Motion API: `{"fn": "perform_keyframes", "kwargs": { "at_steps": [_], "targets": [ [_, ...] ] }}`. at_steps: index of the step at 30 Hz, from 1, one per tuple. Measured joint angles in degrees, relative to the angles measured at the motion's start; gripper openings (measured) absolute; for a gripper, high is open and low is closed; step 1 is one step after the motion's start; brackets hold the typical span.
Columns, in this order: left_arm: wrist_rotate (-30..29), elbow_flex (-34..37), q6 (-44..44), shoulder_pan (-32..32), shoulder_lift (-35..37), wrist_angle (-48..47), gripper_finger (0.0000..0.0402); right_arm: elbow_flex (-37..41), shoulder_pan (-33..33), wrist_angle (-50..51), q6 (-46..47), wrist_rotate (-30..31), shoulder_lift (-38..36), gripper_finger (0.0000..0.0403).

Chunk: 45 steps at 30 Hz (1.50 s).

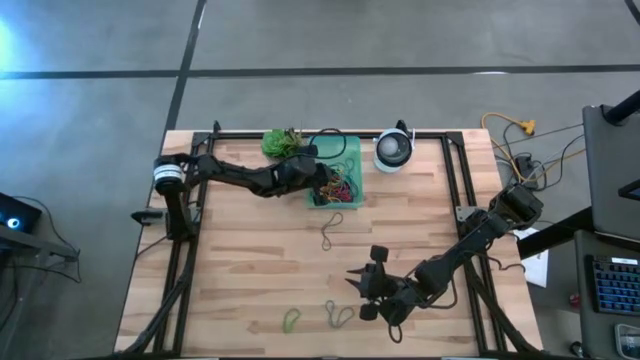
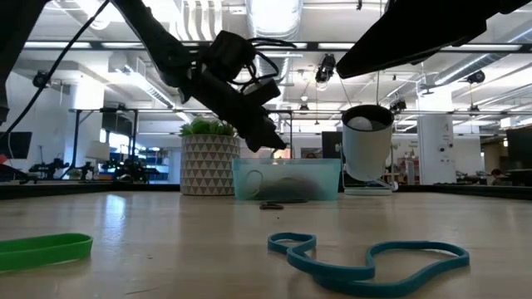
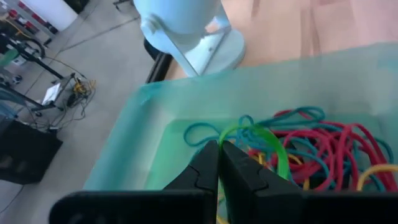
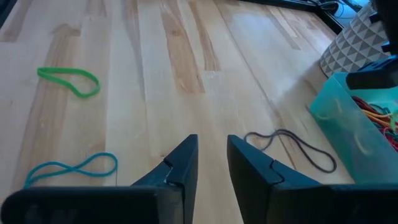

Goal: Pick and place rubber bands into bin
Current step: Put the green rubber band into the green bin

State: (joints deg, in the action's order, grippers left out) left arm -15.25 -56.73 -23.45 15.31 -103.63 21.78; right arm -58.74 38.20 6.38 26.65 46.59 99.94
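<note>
Your left pincer [image 3: 217, 163] hangs over the bin [image 1: 349, 160], a small tray of cloudy mint-green plastic with low walls, at the far side of the pale plank bench [image 1: 250, 260]. Its dark fingers are clenched tip to tip, and a bright green loop [image 3: 261, 140] arches up right at the tips; whether it is pinched there you cannot tell. Below the tips lies a loose tangle of rubber bands [image 3: 329, 149], thin floppy loops in red, teal and yellow, heaped inside the bin. Just beyond the bin from this pincer stands a round white device [image 1: 394, 150] on a smooth base, and beside the arm a pot with a triangle pattern holds a leafy green plant [image 1: 281, 142].

Your right pincer [image 4: 212, 162] hovers low over the near part of the bench with its fingers parted and nothing between them. Ahead of it a thin dark band [image 4: 292, 147] lies on the wood in a wavy, drawn-out loop, between the fingers and the bin. Off to its side a teal band [image 4: 71, 170] rests twisted into a figure of eight, and farther out a flat green band [image 4: 69, 80] lies as a narrow oval. The last two lie well apart from the bin.
</note>
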Motion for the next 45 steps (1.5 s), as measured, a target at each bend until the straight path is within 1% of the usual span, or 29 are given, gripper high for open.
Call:
{"fn": "perform_keyframes", "kwargs": {
  "at_steps": [7, 12, 19, 24, 27, 35, 42, 44, 45],
  "targets": [
    [-0.04, 0.00, 0.61, 0.00, 0.53, 0.32, 0.0002, 0.53, 0.02, 0.01, 0.36, -0.02, 0.00, 0.0082],
    [-0.40, 0.00, 2.98, -0.04, 0.61, 0.22, 0.0002, 0.68, 0.04, 0.01, 0.39, -0.04, 0.02, 0.0084],
    [-0.59, 0.07, 1.83, -0.15, 0.61, 0.06, 0.0002, 0.68, 0.04, 0.01, 0.39, -0.02, 0.02, 0.0075],
    [-0.62, 0.09, 1.62, -0.33, 0.63, 0.04, 0.0003, 0.70, 0.04, -0.01, 0.39, -0.04, 0.02, 0.0078],
    [-0.63, 0.11, 1.58, -0.33, 0.63, 0.04, 0.0014, 0.70, 0.04, -0.01, 0.39, -0.04, 0.02, 0.0081],
    [-0.63, 0.11, 1.88, -0.35, 0.67, -0.09, 0.0067, 0.70, 0.04, 0.14, -0.54, -0.02, 0.02, 0.0076],
    [-0.64, 0.11, 2.02, -0.44, 0.67, -0.12, 0.0073, 0.72, 0.00, 0.21, -4.90, -0.02, 0.02, 0.0074],
    [-0.94, 0.10, 4.88, -0.48, 0.72, -1.26, 0.0073, 0.72, -0.11, 0.22, -6.18, -0.03, 0.02, 0.0076],
    [-0.88, -0.27, 7.08, -0.48, 0.74, -3.69, 0.0073, 0.72, -0.14, 0.21, -6.83, -0.02, 0.02, 0.0077]
  ]
}}
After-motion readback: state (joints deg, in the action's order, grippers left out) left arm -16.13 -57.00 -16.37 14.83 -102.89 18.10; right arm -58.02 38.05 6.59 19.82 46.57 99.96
